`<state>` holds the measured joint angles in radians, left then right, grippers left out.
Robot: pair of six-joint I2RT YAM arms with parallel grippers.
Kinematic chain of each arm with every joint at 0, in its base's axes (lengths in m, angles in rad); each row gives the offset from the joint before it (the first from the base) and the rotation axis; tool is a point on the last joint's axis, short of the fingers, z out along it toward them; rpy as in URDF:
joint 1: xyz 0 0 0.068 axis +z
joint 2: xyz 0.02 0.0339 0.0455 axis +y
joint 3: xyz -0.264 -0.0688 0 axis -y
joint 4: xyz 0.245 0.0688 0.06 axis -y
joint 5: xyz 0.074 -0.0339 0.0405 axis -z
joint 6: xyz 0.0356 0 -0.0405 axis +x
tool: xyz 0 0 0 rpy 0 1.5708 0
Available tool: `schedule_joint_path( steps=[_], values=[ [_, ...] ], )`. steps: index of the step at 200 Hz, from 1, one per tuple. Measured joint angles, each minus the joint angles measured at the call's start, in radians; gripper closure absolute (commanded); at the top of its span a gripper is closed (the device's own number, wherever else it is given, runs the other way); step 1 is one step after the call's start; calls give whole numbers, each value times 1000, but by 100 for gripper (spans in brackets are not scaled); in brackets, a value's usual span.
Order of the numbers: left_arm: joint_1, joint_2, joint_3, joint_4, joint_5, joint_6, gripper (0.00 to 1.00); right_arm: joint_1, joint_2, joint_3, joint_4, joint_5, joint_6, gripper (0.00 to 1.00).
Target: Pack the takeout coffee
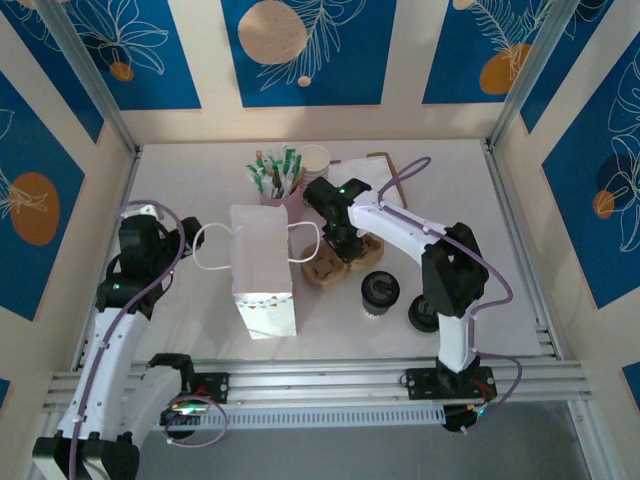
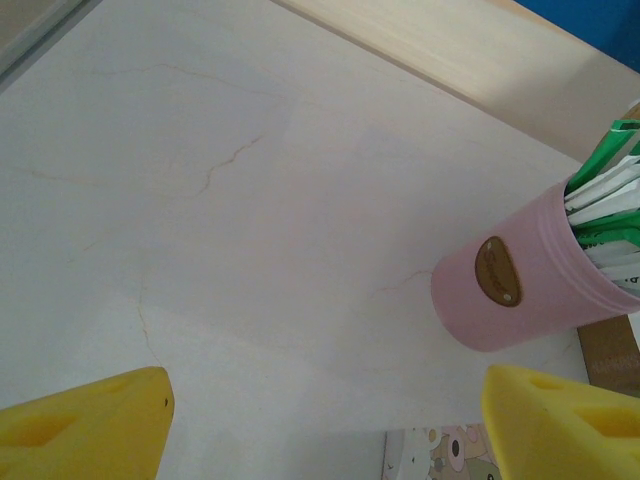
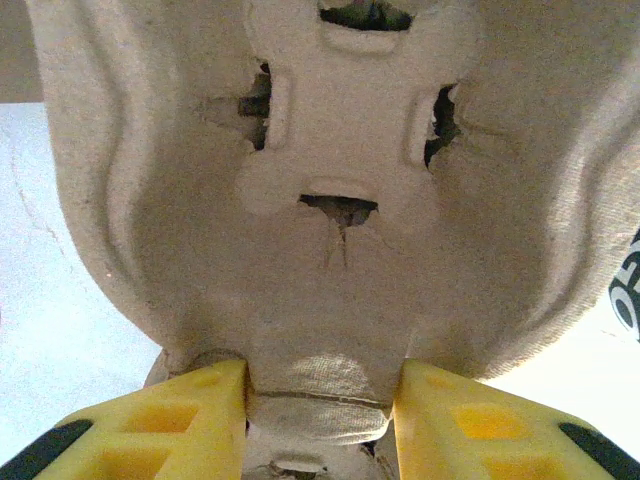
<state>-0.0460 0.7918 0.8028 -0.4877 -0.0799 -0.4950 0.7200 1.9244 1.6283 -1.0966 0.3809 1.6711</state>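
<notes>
- The takeout coffee (image 1: 380, 292), a pale paper cup under a round black lid, stands upright on the tabletop (image 1: 200, 180), right of centre and toward the near edge. Nothing has hold of it.
- A brown pulp cup carrier (image 1: 345, 262) lies near the middle of the tabletop, just beside the coffee on its far-left side. Whether the two touch cannot be told.
- The right fingers (image 3: 190, 420) are clamped on a tab at the carrier's edge, with one yellow finger pressed against each side of it. The moulded pulp rises above them in the right wrist view.
- The left fingers (image 2: 90, 425) are spread wide with nothing between them, over bare tabletop on the left side.
- A white paper bag (image 1: 262, 270) sits at the centre of the tabletop, left of the carrier, with a handle looping out on each side. Whether it stands or lies flat cannot be told.
- A pink cup (image 1: 285, 200) packed with green-and-white sachets stands beyond the bag, toward the far edge.
- A stack of white cups (image 1: 315, 160) stands just beside the pink cup, on its far-right side.
- A flat black lid (image 1: 422, 318) lies toward the near edge, right of the coffee — partly hidden behind the right arm.
</notes>
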Motion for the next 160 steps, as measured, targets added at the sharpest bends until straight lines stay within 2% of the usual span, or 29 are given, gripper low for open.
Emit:
schedule_joint_path(
  steps=[60, 80, 160],
  values=[
    [0, 0, 0, 0, -4, 0, 19, 7, -92, 0, 2, 39, -66, 60],
    [0, 0, 0, 0, -7, 0, 19, 7, -134, 0, 9, 42, -111, 65],
    [0, -12, 0, 0, -19, 0, 19, -36, -299, 14, 33, 89, -539, 66]
  ],
)
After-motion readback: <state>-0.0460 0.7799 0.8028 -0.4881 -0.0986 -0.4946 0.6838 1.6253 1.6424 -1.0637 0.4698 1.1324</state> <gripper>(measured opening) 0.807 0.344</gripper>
